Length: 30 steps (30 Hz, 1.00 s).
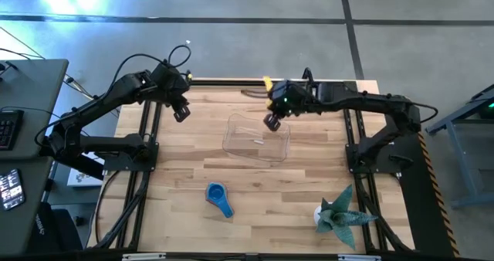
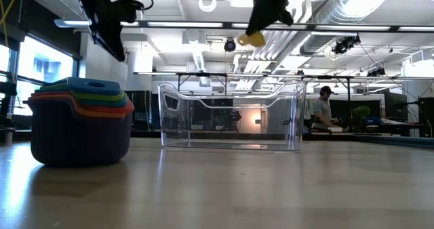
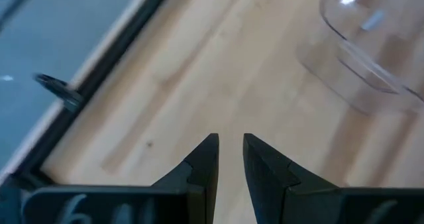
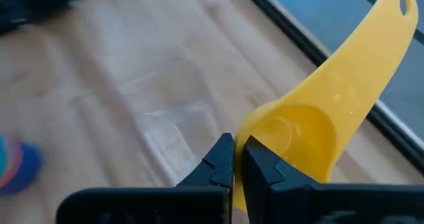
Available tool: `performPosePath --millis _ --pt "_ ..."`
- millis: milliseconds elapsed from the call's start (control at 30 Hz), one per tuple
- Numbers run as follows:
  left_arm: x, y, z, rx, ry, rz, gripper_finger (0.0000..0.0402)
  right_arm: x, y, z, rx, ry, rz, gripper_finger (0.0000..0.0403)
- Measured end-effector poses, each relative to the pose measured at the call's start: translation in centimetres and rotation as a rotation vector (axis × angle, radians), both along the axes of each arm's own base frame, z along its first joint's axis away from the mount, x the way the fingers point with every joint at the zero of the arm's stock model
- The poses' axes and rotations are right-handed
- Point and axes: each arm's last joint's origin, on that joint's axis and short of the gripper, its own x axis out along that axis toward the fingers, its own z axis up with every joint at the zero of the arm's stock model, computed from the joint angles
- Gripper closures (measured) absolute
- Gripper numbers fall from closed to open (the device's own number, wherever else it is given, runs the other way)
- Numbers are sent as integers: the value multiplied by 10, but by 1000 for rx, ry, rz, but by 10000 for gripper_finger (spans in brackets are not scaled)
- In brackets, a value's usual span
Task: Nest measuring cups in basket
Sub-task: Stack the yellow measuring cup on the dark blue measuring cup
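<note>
Your right claw is clamped on the yellow measuring cup, hanging above the far edge of the clear basket — still empty. The nested stack waits on the near surface; your left claw, barely parted, holds nothing.

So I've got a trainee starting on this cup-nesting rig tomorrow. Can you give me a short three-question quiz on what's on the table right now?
1. True or false: the right gripper is shut on the yellow cup.
2. Multiple choice: where does the basket stand? A) near the table's middle, B) at the front edge beside the potted plant, C) under the left gripper.
3. Fill in: the stack of cups lies toward the table's ____ edge, away from both arms.

Key: 1 true; 2 A; 3 front.
</note>
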Motion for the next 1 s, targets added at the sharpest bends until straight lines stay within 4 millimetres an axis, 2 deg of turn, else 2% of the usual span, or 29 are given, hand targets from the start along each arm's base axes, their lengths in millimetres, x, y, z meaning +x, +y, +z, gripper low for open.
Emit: performPosePath --millis 267,533,633,800,1000 --pt "-4 -8 -4 -144 10 -38 342 10 67 -1 90 -45 161 402" --pt "-5 -10 -5 -176 15 -52 342 14 131 -11 230 -64 188 402" --pt "-4 -12 -5 -186 14 -46 342 18 153 -22 300 -42 206 402" --pt "-3 -16 -6 -201 31 -62 342 31 188 -50 349 42 338 402" --pt "-1 -21 -7 -213 44 -83 342 41 214 -91 357 185 429 402"
